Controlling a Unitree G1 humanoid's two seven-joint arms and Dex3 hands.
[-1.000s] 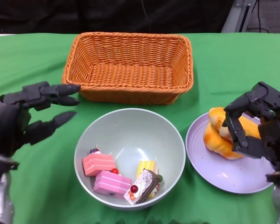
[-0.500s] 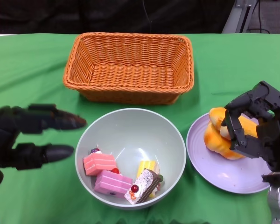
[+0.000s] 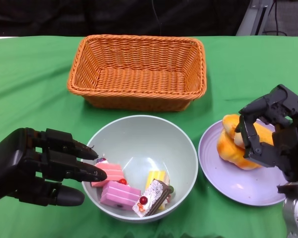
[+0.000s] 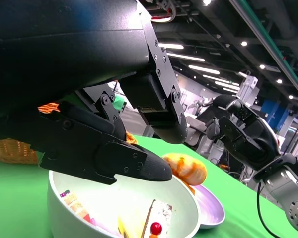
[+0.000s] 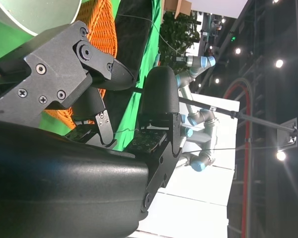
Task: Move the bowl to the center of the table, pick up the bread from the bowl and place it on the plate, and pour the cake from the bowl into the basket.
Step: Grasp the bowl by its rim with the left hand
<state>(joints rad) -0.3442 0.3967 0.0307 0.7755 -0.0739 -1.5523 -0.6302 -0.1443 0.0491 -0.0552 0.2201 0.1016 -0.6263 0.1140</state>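
A pale green bowl (image 3: 139, 136) sits in the middle of the green table, with several cake pieces (image 3: 124, 191) in its near half. The bread (image 3: 229, 144) lies on the lilac plate (image 3: 243, 186) to the bowl's right. My right hand (image 3: 273, 134) hovers over the plate's far right side, fingers curled apart above the bread, holding nothing. My left hand (image 3: 37, 166) is at the bowl's left rim, fingers stretched over the edge and thumb outside below it, not clasping the rim. In the left wrist view the fingers (image 4: 109, 153) hang above the bowl (image 4: 64, 208).
An orange wicker basket (image 3: 139, 101) stands empty just behind the bowl. Green cloth lies open to the left of the basket and along the far right. The table's near edge is close under the bowl and plate.
My left hand has dropped and moved right, from beside the basket's left corner to the bowl's left rim, fingers now over the edge. Right hand, bowl and bread have stayed put.
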